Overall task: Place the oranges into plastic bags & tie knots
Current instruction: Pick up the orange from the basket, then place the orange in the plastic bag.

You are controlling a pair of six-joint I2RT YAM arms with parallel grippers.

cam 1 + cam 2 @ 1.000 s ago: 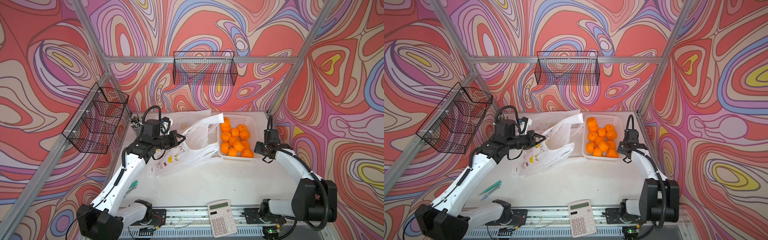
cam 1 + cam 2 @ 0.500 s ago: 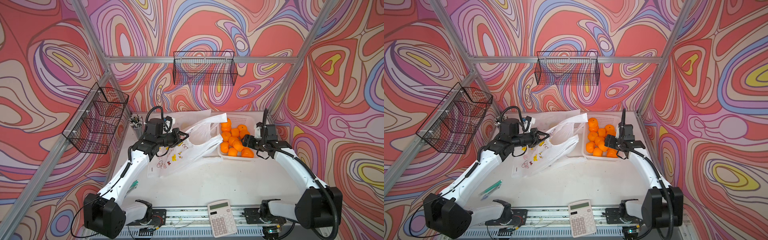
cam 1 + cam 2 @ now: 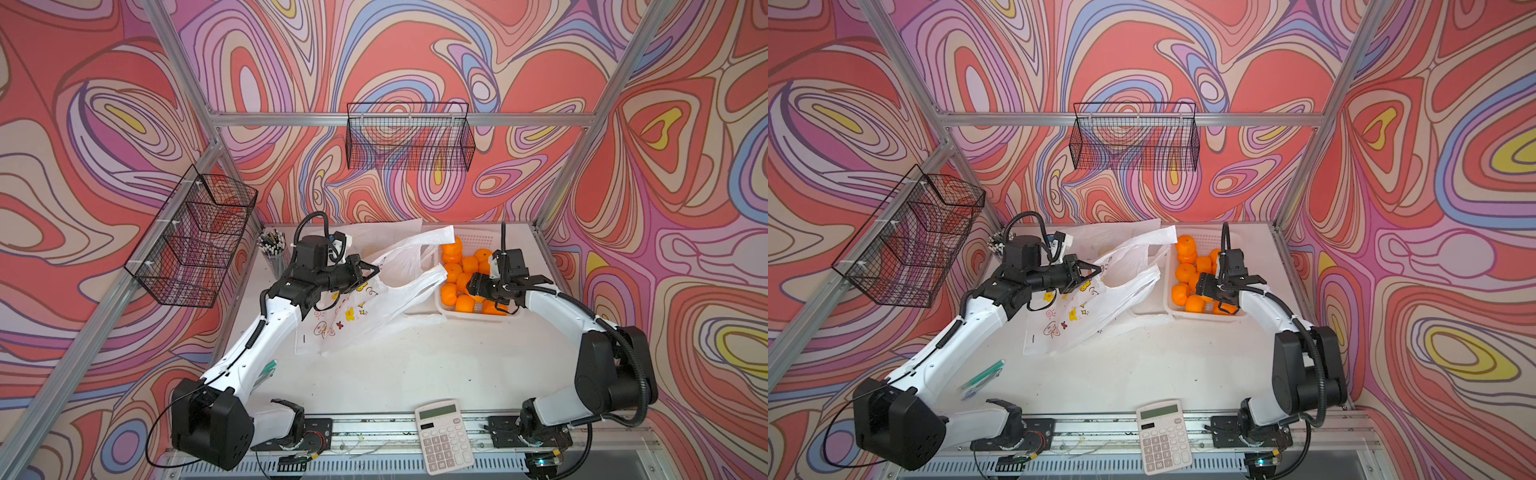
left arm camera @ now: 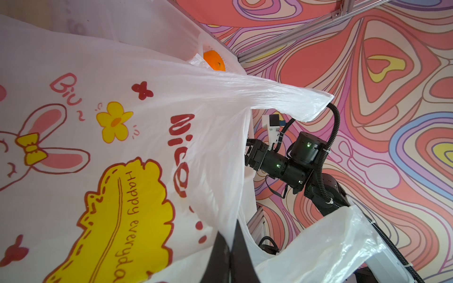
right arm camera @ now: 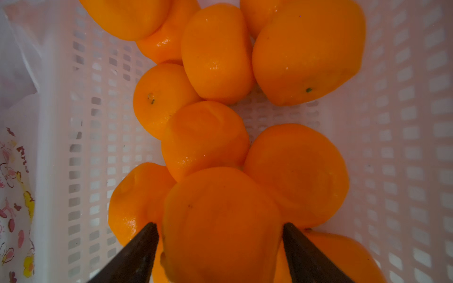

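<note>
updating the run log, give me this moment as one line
left gripper: shut on bag | right gripper: astride one orange in basket, grip unclear | bag: untied

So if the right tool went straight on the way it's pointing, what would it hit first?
The small round bright orange fruit lying between the open fingers of the right tool, in the white perforated plastic basket. Depth is unclear, so the fingers may already be touching it.

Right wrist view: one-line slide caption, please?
Right tool open astride the nearest orange in the white perforated basket, printed plastic bag alongside.
</note>
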